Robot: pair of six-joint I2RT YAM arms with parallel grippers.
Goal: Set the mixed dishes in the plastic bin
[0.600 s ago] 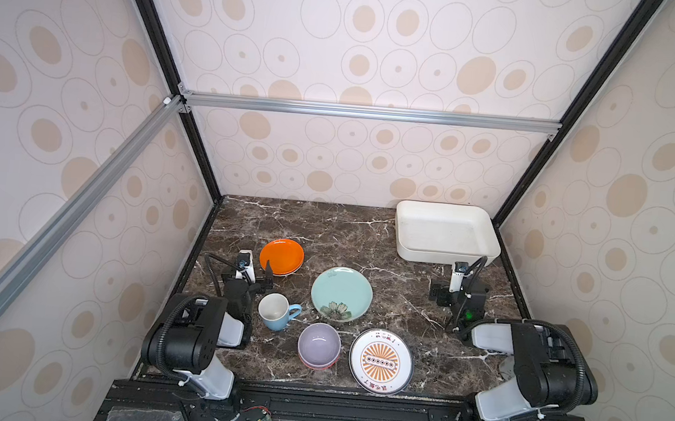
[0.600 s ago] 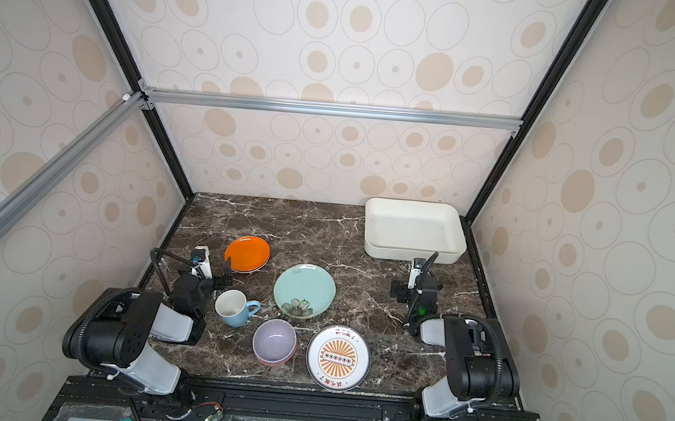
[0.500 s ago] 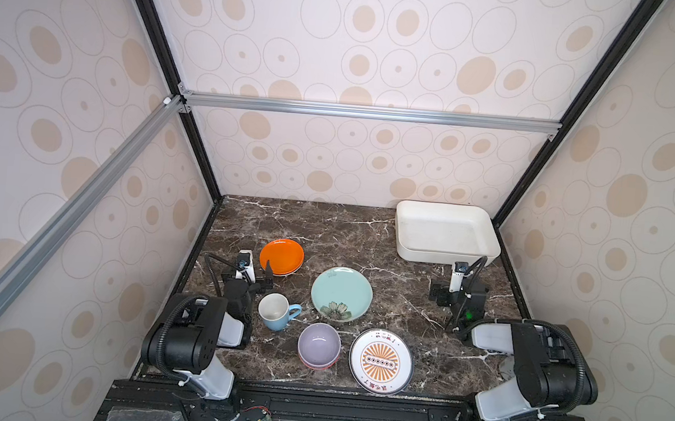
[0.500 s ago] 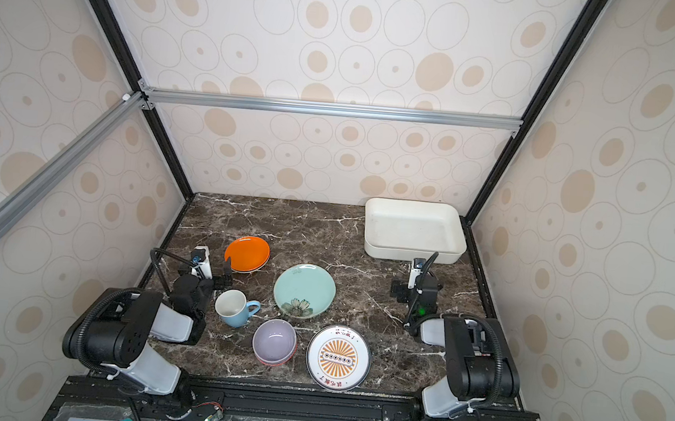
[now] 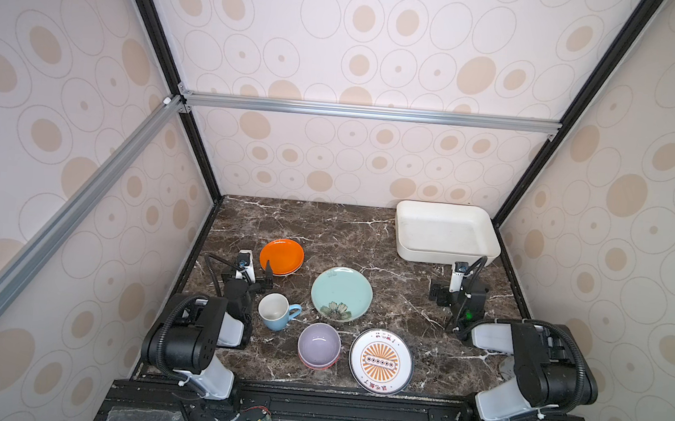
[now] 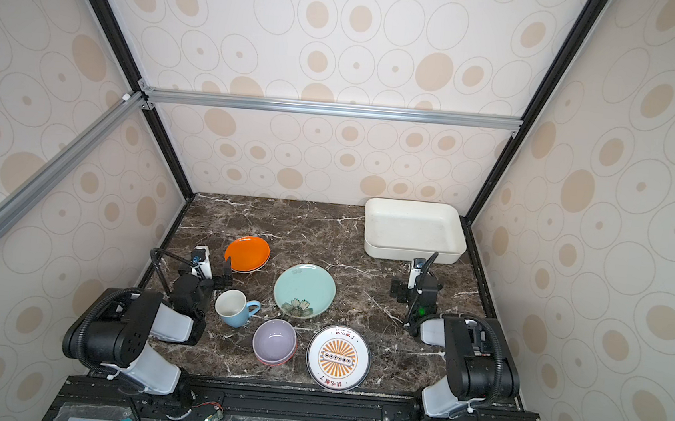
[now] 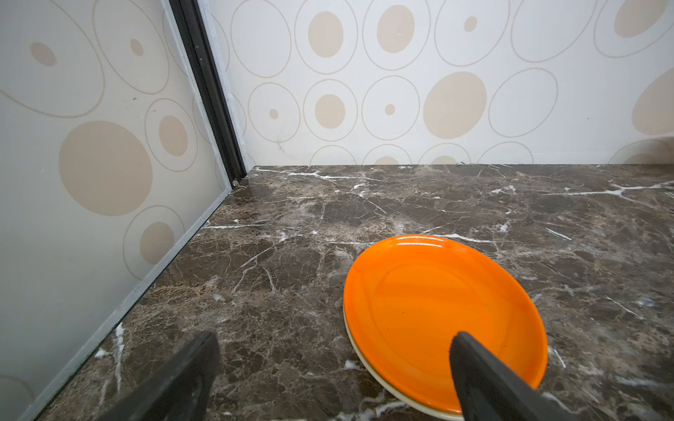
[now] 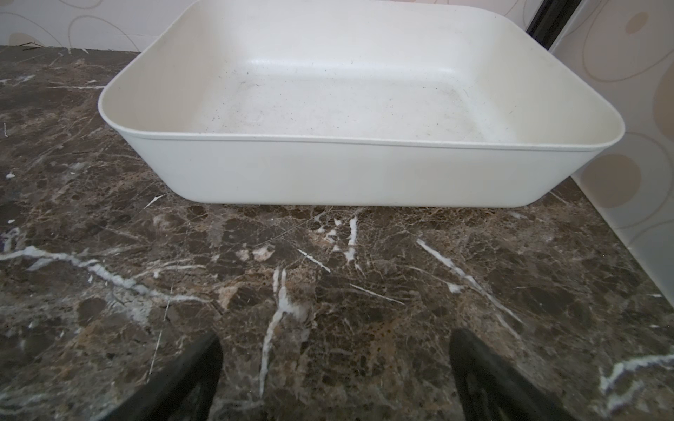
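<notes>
1. The left gripper (image 7: pixel 333 350) hung low over the dark marble table (image 5: pixel 326 227), its jaws spread wide and holding nothing. In the left wrist view one finger overlapped the near edge of the orange plate (image 7: pixel 437 310). Whether it touched the plate could not be told.
2. The right gripper (image 8: pixel 335 342) was likewise released and empty. It faced the near wall of the plastic bin (image 8: pixel 346 171), with bare marble between them.
3. The bin sat in the far right corner, empty and well apart from every dish.
4. No dish was in the bin, so the step in hand looked like the first pickup, probably the orange plate. It lay flat with a low lip, so one finger would have to slip under the edge and the other press on top. A pale rim (image 7: pixel 368 368) showed beneath it, seemingly a second plate, so the grip should take either one plate or both on purpose.
5. Around it, in both top views:
   - the blue mug (image 5: pixel 277 311) stood just beside the left arm;
   - the mint plate (image 5: pixel 341 293) lay mid-table;
   - the lilac bowl (image 5: pixel 319 343) sat nested in a red-rimmed bowl (image 5: pixel 316 366);
   - the sunburst plate (image 5: pixel 381 361) lay at the front.
6. The marble between plate and bin lay open, but the right arm stood before the bin's near wall and might block a carry. The mug could also be knocked.
</notes>
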